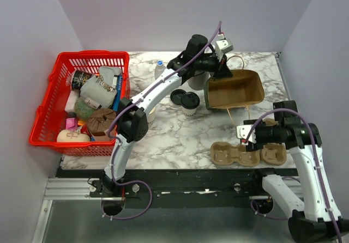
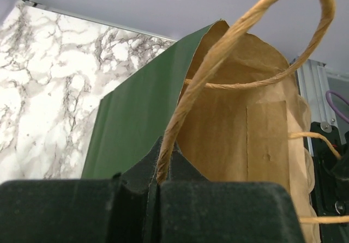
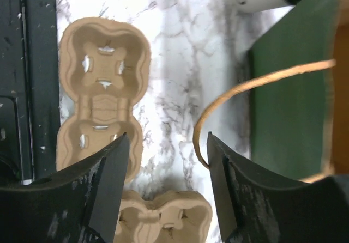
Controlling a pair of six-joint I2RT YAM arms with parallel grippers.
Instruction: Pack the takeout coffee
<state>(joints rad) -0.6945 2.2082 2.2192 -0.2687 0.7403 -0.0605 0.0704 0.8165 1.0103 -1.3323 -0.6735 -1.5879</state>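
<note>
Green bag (image 1: 235, 89), far rim pinched by left jaws, mouth open.

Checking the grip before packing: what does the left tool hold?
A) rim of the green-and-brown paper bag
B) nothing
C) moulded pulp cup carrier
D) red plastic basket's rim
A: the left wrist view shows the left tool shut on the rim of the green-and-brown paper bag.

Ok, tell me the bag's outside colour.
The bag is dark green outside, brown inside; best in the left wrist view.
</note>
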